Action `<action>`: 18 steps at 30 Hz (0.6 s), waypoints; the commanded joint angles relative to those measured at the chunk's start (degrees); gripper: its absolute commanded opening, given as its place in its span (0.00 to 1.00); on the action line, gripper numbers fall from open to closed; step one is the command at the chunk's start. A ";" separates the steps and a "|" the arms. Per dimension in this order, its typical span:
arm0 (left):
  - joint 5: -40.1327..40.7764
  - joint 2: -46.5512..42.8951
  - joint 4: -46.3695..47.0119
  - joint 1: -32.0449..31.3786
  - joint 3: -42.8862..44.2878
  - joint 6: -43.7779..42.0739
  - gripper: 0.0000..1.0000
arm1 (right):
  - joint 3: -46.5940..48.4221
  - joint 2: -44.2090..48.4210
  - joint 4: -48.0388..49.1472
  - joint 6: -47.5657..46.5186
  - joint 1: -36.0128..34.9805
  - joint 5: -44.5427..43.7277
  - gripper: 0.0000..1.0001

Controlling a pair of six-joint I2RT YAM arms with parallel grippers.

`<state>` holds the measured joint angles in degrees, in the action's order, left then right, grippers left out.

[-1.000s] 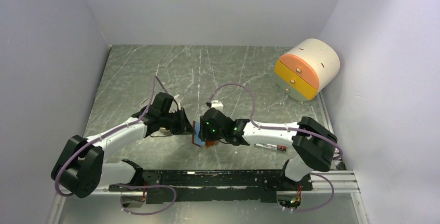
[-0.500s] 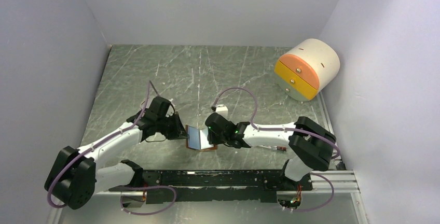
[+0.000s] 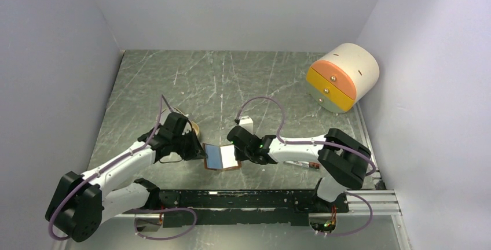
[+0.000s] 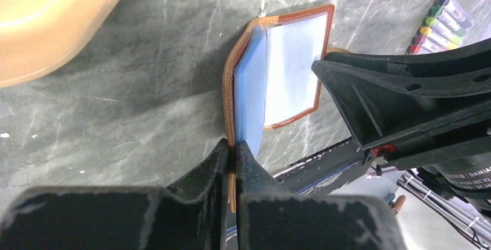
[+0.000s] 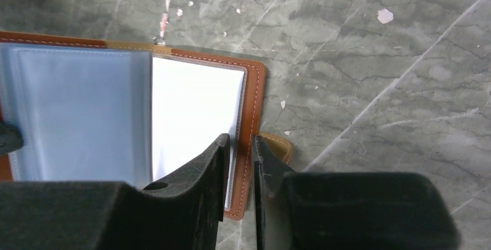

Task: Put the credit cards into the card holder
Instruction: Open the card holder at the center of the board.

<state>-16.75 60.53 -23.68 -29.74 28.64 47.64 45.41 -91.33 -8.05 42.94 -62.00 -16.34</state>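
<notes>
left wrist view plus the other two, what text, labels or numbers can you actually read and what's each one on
"DAMIA": white print on the right arm's motor housing, cut off at the picture's edge.
The smaller line printed under it: too small to read.
card holder: no print that shows.
pen pack: no lettering that can be read.
Top and right wrist views: nothing legible.

The bench [image 3: 231, 82] is surfaced in grey-green marbled sheet streaked with white scratches. It is enclosed by plain pale walls: the left wall [image 3: 52, 59], the back wall [image 3: 231, 7] and the right wall [image 3: 434, 88]. A cream cylindrical drawer unit [image 3: 343, 77], fronted in orange and yellow, is placed at the far right corner. A black rail [image 3: 243, 199] is mounted along the near edge. Lighting is even and diffuse.
</notes>
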 commanded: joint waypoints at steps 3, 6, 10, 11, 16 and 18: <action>0.00 2.95 1.90 -0.21 -0.28 -1.31 0.09 | 0.57 -1.48 -0.46 0.03 -0.08 -0.49 0.21; 1.21 5.23 1.55 -0.23 1.72 -2.43 0.12 | 0.64 -0.09 -0.36 -0.13 -0.14 -0.56 0.19; 2.56 5.76 0.47 -0.20 3.83 -3.13 0.24 | 0.49 0.42 -0.67 0.42 -0.13 -0.04 0.18; 2.87 5.95 0.06 -0.23 4.32 -3.15 0.29 | 0.40 0.73 -0.73 0.61 -0.07 0.03 0.18; 4.02 5.96 -0.94 -0.22 5.57 -3.36 0.33 | 0.24 3.88 -0.38 0.58 -0.08 0.57 0.18; 5.18 5.79 -2.12 -0.23 6.44 -3.38 0.35 | 0.50 4.56 -0.38 0.51 -0.06 0.70 0.18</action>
<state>-14.39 66.54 -23.81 -29.74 32.40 45.04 45.43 -89.41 -8.71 43.05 -61.89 -15.84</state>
